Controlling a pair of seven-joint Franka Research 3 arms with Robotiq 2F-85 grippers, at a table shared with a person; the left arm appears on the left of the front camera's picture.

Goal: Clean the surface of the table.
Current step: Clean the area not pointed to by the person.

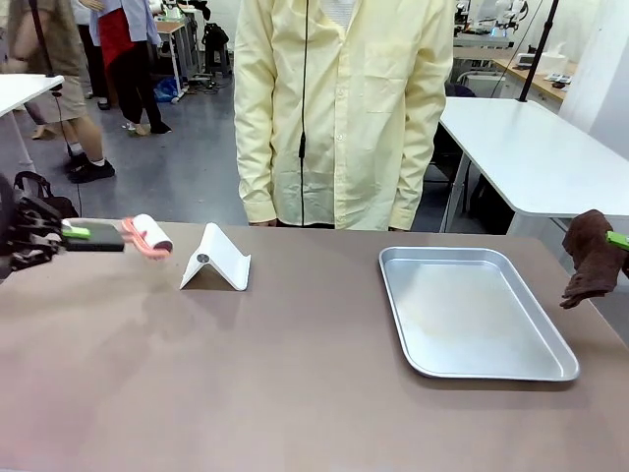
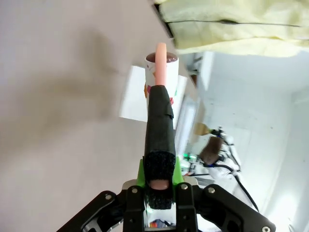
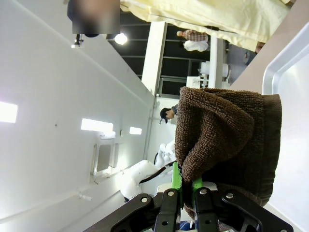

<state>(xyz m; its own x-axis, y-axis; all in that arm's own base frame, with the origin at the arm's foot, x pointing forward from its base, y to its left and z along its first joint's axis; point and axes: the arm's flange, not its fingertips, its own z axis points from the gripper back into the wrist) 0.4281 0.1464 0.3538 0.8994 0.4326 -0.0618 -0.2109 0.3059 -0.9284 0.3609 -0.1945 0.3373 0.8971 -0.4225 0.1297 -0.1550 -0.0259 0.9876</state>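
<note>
Busy lab behind, with a person [image 1: 339, 108] in a pale yellow coat at the far edge of the worktop [image 1: 295, 403]. At its left edge, left pincer [image 1: 74, 234] pressed onto the black handle of a lint roller [image 1: 147, 236], held level and seemingly clear of the top, likely poised to roll across it. At the right edge, right pincer [image 1: 617, 239] pinching a brown cloth [image 1: 593, 261], hanging free, probably ready for wiping. Between them, a white stand [image 1: 216, 261] and an empty metal tray [image 1: 462, 315], both resting on the top. Looks matte brown-taupe and smooth, with no obvious crumbs or spills.
</note>
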